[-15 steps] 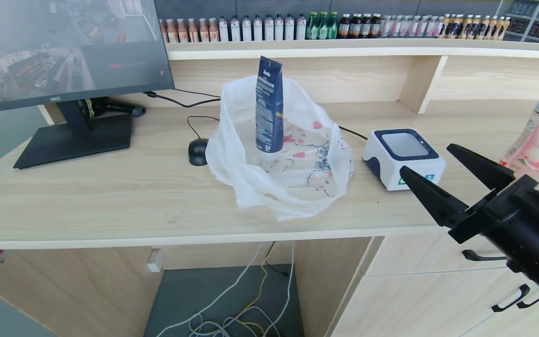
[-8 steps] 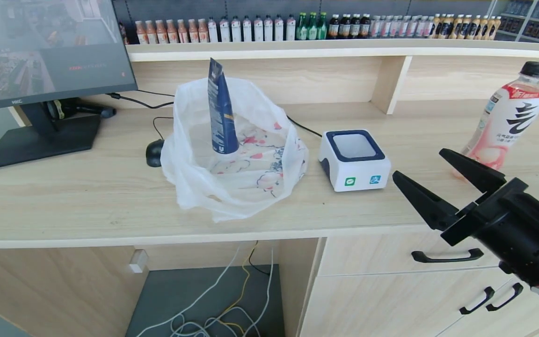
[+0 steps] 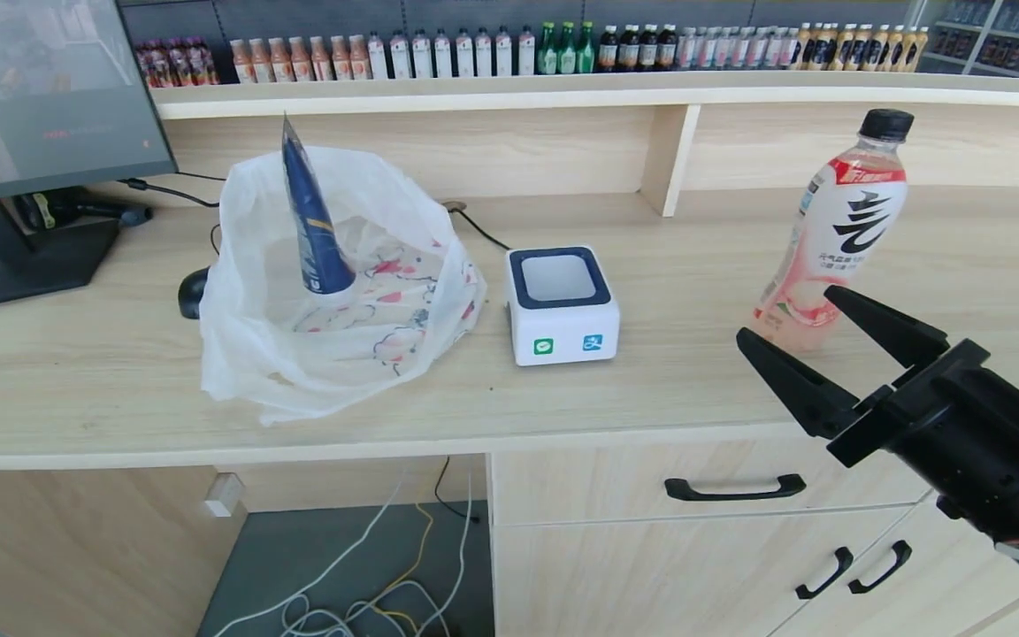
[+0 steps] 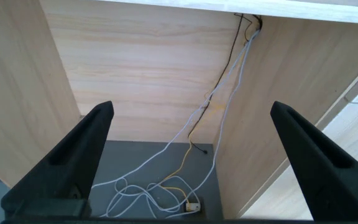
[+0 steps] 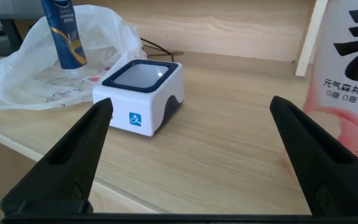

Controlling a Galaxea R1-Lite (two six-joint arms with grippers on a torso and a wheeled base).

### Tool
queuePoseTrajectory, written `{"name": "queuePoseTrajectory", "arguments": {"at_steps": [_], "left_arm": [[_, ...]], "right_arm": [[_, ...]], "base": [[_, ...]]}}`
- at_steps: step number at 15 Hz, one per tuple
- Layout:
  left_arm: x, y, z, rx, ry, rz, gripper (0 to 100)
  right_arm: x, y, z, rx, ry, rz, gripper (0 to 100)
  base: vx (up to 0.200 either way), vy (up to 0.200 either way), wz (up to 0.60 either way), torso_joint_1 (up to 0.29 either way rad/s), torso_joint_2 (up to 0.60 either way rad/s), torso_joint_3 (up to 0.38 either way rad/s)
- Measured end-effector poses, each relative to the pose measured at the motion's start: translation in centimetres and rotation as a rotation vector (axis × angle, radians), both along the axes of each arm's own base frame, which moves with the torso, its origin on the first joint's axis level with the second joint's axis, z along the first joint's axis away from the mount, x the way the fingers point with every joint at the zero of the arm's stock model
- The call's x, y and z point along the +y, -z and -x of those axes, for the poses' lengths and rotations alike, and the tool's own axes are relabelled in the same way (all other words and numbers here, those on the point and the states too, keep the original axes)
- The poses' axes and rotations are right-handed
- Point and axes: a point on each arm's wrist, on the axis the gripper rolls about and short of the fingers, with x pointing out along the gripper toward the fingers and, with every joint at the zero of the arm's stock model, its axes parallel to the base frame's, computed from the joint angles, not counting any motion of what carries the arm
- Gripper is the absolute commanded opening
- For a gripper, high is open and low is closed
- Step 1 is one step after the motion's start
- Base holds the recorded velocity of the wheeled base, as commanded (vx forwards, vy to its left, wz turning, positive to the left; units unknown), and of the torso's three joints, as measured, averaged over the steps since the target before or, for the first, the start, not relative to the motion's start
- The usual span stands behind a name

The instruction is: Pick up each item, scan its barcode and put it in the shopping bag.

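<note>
Two black hands with wedge-shaped fingers are both spread wide and hold nothing. The right hand point(image 3: 784, 312) hangs over the front edge of the pale wood-grain counter point(image 3: 76, 380), near the upright plastic bottle with a pink-and-white label and black cap point(image 3: 837, 230). The left hand point(image 4: 191, 106) sits low, facing the opening under the counter where loose white and yellow cables point(image 4: 160, 198) trail down. A white cube-shaped scanner with a dark blue rim round its glass top point(image 3: 561, 305) stands between the bottle and the thin, crinkled white plastic shopping bag point(image 3: 244, 354). The bag is slumped open, with a dark blue tapered tube point(image 3: 310, 221) standing cap-down inside. A black mouse point(image 3: 191, 292) lies partly hidden at the bag's left side.
</note>
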Motion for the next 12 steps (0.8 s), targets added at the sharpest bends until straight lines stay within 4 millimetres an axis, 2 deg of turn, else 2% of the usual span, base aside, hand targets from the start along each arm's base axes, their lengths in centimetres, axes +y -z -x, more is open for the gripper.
{"name": "queuePoseTrajectory", "arguments": {"at_steps": [10, 12], "left_arm": [[0.00, -0.01, 0.00, -0.001, 0.000, 0.005, 100], [0.00, 0.00, 0.00, 0.000, 0.000, 0.005, 100]], "right_arm": [[0.08, 0.34, -0.06, 0.010, 0.005, 0.014, 100], [0.12, 0.48, -0.15, 0.011, 0.014, 0.026, 100]], "base": [[0.000, -0.200, 0.00, 0.003, 0.00, 0.007], [0.000, 0.000, 0.00, 0.000, 0.00, 0.000]]}}
